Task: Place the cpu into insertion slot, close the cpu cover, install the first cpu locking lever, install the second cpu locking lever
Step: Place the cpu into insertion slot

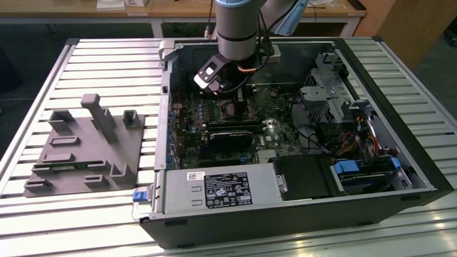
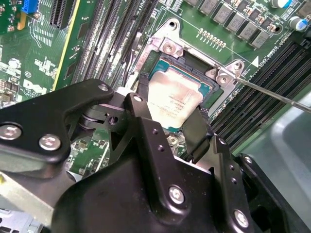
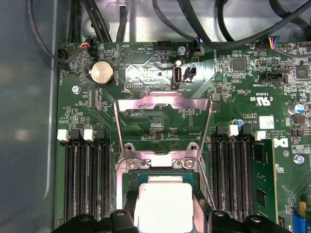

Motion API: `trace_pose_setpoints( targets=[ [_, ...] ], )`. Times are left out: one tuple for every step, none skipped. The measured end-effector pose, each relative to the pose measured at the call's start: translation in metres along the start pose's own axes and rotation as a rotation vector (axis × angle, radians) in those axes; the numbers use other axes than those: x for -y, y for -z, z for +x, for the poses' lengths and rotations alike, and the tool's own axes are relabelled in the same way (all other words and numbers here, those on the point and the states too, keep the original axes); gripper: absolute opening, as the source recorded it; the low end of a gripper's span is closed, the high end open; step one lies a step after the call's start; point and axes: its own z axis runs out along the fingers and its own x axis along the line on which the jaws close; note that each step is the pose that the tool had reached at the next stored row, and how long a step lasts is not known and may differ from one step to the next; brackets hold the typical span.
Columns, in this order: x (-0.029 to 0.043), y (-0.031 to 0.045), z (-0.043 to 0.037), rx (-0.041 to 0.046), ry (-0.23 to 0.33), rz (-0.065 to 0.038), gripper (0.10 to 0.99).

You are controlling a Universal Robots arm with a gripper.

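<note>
My gripper point(image 1: 225, 92) reaches down into the open computer case. In both wrist views its black fingers point(image 2: 141, 114) sit on two opposite sides of the cpu point(image 2: 172, 99), a flat silver-grey square, and are shut on it. The cpu point(image 3: 163, 204) hangs slightly tilted just over the insertion slot point(image 2: 167, 46), whose silvery rim point(image 3: 163, 162) shows around it; whether the chip touches the socket I cannot tell. The cpu cover point(image 3: 146, 104), a thin silvery frame, stands swung open beyond the socket. A thin locking lever point(image 2: 272, 94) sticks out sideways from one socket corner.
Long black memory slots point(image 3: 85, 179) flank the socket on both sides. A black graphics card point(image 1: 232, 135) lies nearer the case front, with the power supply point(image 1: 214, 187) and drive cage point(image 1: 332, 96) around it. A grey fixture point(image 1: 85, 144) rests on the slatted table at the exterior view's left.
</note>
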Motion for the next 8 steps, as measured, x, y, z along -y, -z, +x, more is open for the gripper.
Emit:
trace_pose_setpoints(
  targets=[
    [0.0, 0.0, 0.0, -0.0002, 0.0, 0.0, 0.533],
    [0.0, 0.0001, 0.0, -0.0003, 0.0, 0.0, 0.533],
    [0.0, 0.0001, 0.0, -0.0002, 0.0, 0.0, 0.533],
    [0.0, 0.0001, 0.0, -0.0002, 0.002, 0.0, 0.533],
    [0.0, 0.0001, 0.0, -0.0003, 0.005, 0.0, 0.533],
    [0.0, 0.0, 0.0, -0.0006, 0.009, 0.0, 0.533],
    [0.0001, -0.0001, 0.0, -0.0009, 0.012, 0.0, 0.533],
    [0.0001, -0.0002, 0.0, -0.0013, 0.015, 0.0, 0.533]
  ],
)
